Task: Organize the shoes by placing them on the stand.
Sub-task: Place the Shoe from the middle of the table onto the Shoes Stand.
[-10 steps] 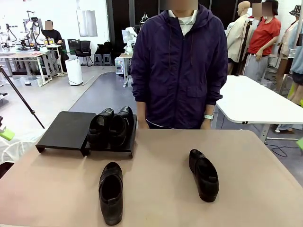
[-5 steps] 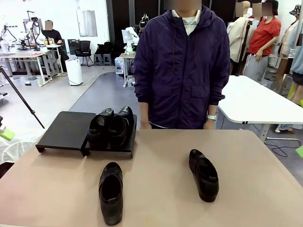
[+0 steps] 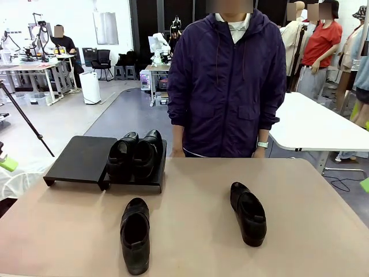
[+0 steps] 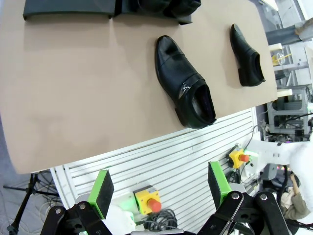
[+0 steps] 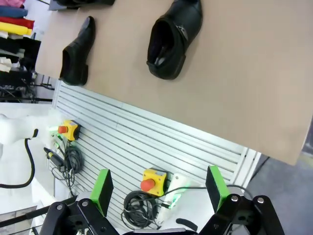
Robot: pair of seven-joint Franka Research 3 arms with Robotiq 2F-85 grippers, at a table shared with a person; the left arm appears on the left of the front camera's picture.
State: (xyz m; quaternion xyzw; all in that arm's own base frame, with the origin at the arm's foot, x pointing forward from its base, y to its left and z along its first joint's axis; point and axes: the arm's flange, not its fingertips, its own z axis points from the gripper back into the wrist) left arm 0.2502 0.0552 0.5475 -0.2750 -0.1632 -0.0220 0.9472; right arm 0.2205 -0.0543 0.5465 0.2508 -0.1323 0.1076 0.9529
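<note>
Ahead of the left gripper (image 4: 159, 188), past the near table (image 4: 73, 98) edge: left shoe (image 4: 186, 88), heel opening nearest the pads, toe aimed away at the stand (image 4: 68, 9). Farther out and off to the side, closer to the right gripper (image 5: 159, 188): right shoe (image 5: 173, 39), also loose on the table. Farthest from both grippers: stand, one platform bare, the other carrying a pair (image 3: 135, 153) side by side and touching.

Probable trouble from here:
- Could lose a shoe mid-carry if pinched on the glossy upper, where the pads would find little purchase; safer across the heel collar.
- Could crush or fold the collar if clamped too hard.
- Could knock the pair while setting down next to it, since the bare platform sits just beside them.
- Could let a shoe slide off if released high or crooked on the sloped surface.
- Could tangle arms if both reach for the same platform at once.
- Could crowd the person (image 3: 228, 86), standing right at the far edge behind the stand.

Pose: both grippers drawn back off the table, high, over the white slatted panel (image 4: 161, 152) on the robot's side, fingers angled down toward the tabletop. Both with jaws spread wide, nothing between the pads, touching nothing, well apart from either loose shoe.
</note>
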